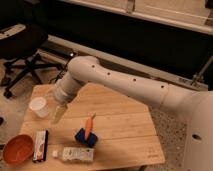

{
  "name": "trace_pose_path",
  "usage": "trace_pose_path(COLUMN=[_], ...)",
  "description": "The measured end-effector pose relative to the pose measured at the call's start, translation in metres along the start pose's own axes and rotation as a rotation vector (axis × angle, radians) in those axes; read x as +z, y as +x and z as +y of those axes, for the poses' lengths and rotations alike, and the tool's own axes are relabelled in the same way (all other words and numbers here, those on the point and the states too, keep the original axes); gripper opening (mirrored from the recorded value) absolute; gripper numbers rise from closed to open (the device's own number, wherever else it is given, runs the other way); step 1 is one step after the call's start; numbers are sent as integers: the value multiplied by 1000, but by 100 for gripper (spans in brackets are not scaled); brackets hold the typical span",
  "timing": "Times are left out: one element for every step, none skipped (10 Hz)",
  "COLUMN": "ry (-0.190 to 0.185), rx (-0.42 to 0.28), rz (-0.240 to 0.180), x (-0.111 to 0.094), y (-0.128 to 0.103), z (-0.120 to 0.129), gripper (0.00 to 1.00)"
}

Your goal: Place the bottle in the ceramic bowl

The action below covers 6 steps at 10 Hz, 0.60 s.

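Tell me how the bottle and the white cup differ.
The bottle lies on its side near the front edge of the wooden table; the white cup stands upright farther back. The bottle carries a pale label; the cup is plain white. The hand hangs high above the table, well away from the bottle. Both rest on the table.

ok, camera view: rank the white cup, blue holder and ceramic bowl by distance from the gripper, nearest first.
1. white cup: well below the gripper, on its picture-left, at the table's left side.
2. blue holder: nearer the camera and to picture-right, mid-table.
3. ceramic bowl: front-left corner of the table, clearly farthest.
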Motion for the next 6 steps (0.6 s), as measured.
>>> trace_pose_path(ry=[-4,-10,-13,-11,0,17], rx=[8,14,19,28,37,47], rz=[-6,-16,-27,-45,-58,-73], x=[6,13,18,26,32,40], y=[2,4,4,4,3,2], z=[-9,-19,-27,-41,-54,-69], gripper=[80,80,80,80,80,80])
